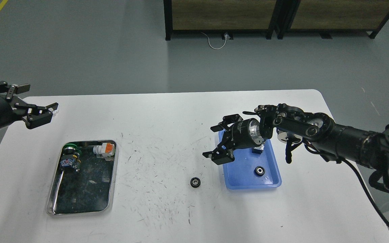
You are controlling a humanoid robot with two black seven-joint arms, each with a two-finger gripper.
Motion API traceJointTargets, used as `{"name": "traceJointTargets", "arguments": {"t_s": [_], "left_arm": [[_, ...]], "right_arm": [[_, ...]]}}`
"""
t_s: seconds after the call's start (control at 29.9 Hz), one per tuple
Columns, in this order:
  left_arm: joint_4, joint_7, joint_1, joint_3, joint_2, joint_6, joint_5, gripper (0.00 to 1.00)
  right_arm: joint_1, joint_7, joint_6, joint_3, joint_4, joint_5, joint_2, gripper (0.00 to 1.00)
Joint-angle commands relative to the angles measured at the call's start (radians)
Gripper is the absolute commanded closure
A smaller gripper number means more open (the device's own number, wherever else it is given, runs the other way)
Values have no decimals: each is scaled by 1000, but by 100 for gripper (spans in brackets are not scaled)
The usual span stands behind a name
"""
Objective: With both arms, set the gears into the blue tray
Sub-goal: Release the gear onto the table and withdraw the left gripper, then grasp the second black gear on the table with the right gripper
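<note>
One gear [259,171] sits in the blue tray [271,161], toward its near end, flat on the floor with its metal hub up. That one counts as placed. The other gear [195,182] lies flat on the table [167,135], just outside the tray at about nine o'clock from the first, apart from the tray's left rim. So I judge the job half done, with the loose gear the one to fetch.

My right gripper [213,141] hangs over the tray's far-left corner, at roughly one o'clock from the loose gear, fingers spread apart and holding nothing. Open and pointing left, it looks well set to swing down onto that gear, which is nearer to this arm than to the other.

My left gripper [41,106] is far off at ten o'clock, over the table's left edge, fingers apart and empty too; it sits high and out of the way, I'd guess to leave the middle free.

Below it, at nine o'clock from the loose gear, a steel tray [111,189] holds switches [104,149] bunched at its far end. Something small, black and silver stands in the blue tray's far end, partly hidden by my wrist; I cannot tell what.
</note>
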Motion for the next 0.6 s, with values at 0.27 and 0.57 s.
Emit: {"name": "traceJointTargets", "arguments": {"t_s": [0.27, 0.57], "left_arm": [[0, -8, 1, -14, 58, 0, -24, 2], [1, -8, 1, -28, 71, 0, -24, 2]], "right_arm": [[-14, -14, -48, -69, -8, 70, 104, 0], [-57, -43, -155, -90, -7, 89, 150, 1]]}}
